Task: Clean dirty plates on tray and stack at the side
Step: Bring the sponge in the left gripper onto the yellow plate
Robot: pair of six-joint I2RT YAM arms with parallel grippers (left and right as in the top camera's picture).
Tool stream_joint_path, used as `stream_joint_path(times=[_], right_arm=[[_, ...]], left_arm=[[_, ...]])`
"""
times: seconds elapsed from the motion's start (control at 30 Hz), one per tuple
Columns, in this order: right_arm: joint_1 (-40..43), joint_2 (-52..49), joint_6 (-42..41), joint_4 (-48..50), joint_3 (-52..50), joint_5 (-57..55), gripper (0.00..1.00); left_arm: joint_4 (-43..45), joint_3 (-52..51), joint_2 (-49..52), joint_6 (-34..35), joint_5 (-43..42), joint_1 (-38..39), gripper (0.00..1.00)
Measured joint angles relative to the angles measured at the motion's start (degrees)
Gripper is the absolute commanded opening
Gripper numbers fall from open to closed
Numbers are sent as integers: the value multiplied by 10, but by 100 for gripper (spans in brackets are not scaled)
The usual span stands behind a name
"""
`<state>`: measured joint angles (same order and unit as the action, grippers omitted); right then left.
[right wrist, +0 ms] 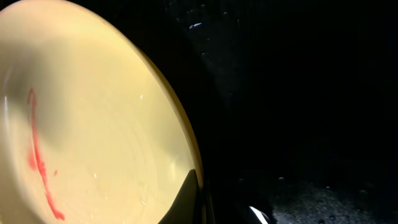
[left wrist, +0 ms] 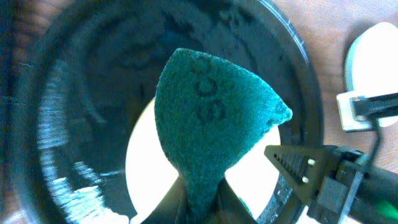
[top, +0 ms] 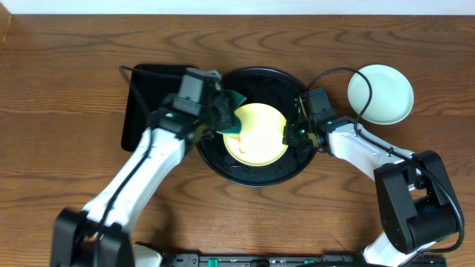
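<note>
A pale yellow plate [top: 257, 133] with a red-orange smear [right wrist: 38, 163] lies in the round black tray [top: 256, 174]. My right gripper [top: 289, 134] is shut on the plate's right rim [right wrist: 186, 134]. My left gripper [top: 221, 115] is shut on a green scouring pad [left wrist: 211, 121] and holds it over the plate's upper left edge. A pale mint-blue plate [top: 381, 94] sits on the table to the right of the tray. A third plate is not in view.
A smaller rectangular black tray [top: 145, 96] lies left of the round tray, partly under my left arm. A black cable [top: 334, 74] loops over the table between the round tray and the mint plate.
</note>
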<state>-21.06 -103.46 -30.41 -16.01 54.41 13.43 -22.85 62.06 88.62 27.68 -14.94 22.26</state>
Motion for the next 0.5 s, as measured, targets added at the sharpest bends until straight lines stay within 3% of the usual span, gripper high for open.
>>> stream_joint_path(times=[0.27, 0.43, 0.5], right_arm=[[-4, 0, -2, 0, 0, -2, 1], [-4, 0, -2, 0, 0, -2, 1], [-4, 0, -2, 0, 0, -2, 1]], left_arm=[[94, 0, 101, 28, 0, 54, 8], [100, 0, 127, 45, 10, 71, 8], [99, 0, 131, 50, 15, 71, 17]])
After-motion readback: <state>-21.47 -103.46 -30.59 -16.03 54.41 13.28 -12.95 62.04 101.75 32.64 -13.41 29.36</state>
